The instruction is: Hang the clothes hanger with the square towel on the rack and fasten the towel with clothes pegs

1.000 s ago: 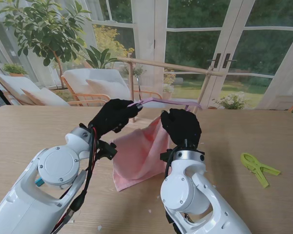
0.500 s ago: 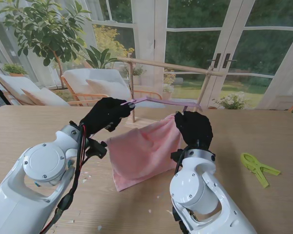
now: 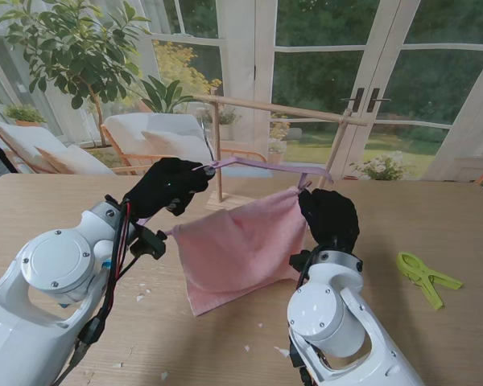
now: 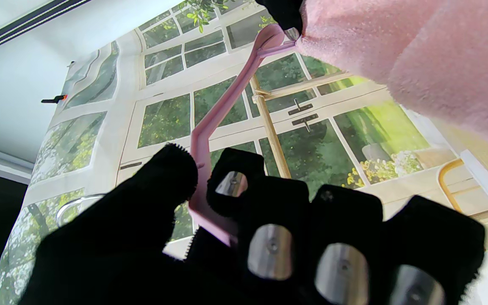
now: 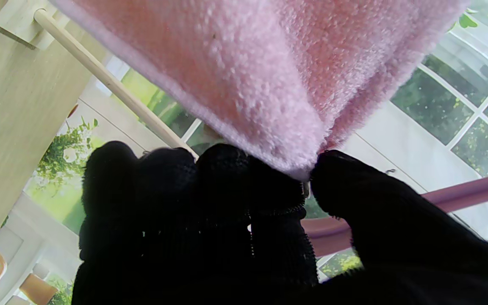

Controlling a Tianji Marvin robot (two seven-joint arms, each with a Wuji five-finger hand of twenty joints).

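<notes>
Since the earlier frames, both arms have been spread apart and the pink towel (image 3: 240, 248) has been drawn wider, its lower edge resting on the table (image 3: 435, 217). The left hand (image 3: 167, 186) is closed on the middle of the pink hanger (image 3: 262, 166); the right hand (image 3: 330, 215) is pinched on the towel's corner at the hanger's right end. The hanger is held in the air in front of the wooden rack (image 3: 278, 108), not yet on it.

To hang it well, the hanger should be kept level, raised above the rail and lowered until it catches, with both grips kept firm so the towel is not dragged off. A green peg (image 3: 425, 277) is left waiting on the table at the right.

Light wood is seen underneath, with small white scraps scattered near the arms. Glass doors, garden greenery and cushioned chairs are seen behind.
</notes>
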